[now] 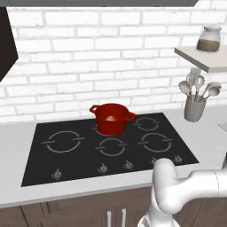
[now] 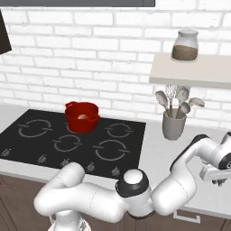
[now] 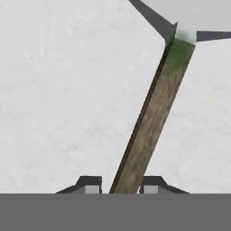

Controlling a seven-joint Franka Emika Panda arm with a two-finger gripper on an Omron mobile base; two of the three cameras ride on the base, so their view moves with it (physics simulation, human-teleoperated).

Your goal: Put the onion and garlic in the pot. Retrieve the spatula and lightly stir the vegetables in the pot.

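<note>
Right now the spatula (image 3: 151, 122) lies on the pale counter (image 3: 58, 90) — a brown wooden handle, greenish near its pale grey blade — and the gripper (image 3: 121, 186) is open around that handle. Well apart, on the black cooktop (image 1: 80, 155), the red pot (image 1: 111, 118) holds the onion (image 1: 111, 118) — a grey utensil cup (image 2: 173, 125) stands beside

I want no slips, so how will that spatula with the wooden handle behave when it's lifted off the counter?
The spatula looks rigid, probably light. The claw brackets the handle's far end, so the blade may droop.
</note>
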